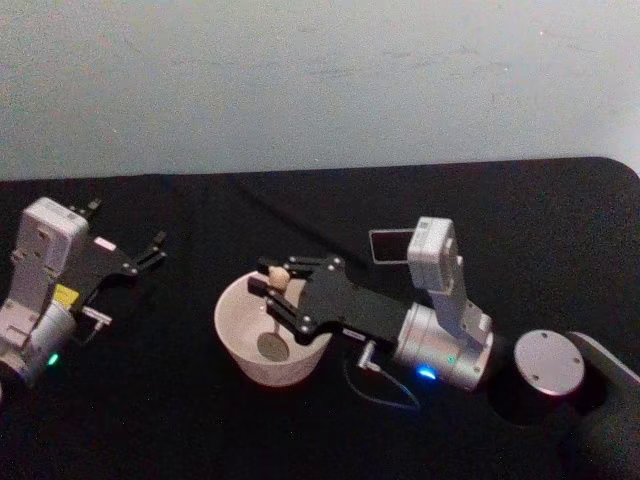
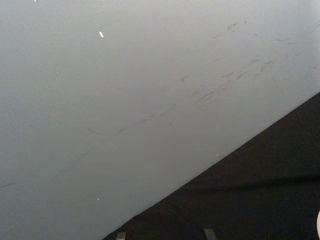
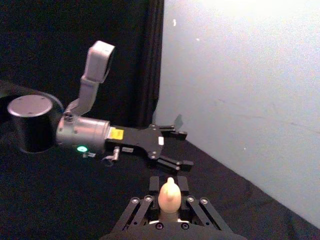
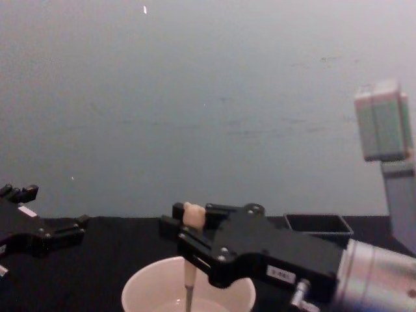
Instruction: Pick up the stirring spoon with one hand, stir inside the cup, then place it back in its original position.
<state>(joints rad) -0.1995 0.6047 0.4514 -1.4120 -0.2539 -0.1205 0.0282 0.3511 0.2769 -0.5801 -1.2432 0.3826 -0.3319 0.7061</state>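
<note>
The right pincer [image 1: 270, 278] hangs over the cup [image 1: 262, 372] near the middle of the dark surface [image 1: 180, 420], pinching the stirring spoon [image 1: 272, 345] just below its bear-like head. The shiny bowl of the spoon sits low inside the cup. The left pincer [image 1: 128, 224] lies parked at the far left, its fingers spread and holding nothing.

The grip looks like the weak point. The fingers hold only the top of the handle, so a sweep that drags the bowl against the cup wall could twist the spoon in the grasp or pull it loose. The cup stands free with nothing bracing it, and a hard push on its side could slide it or tip it.

The return also looks tight. The dark square holder [image 1: 388, 244] stands to the right and farther back, just beside the right arm's wrist, and it is narrow. A spoon hanging tilted could catch its thin rim or knock it over.
</note>
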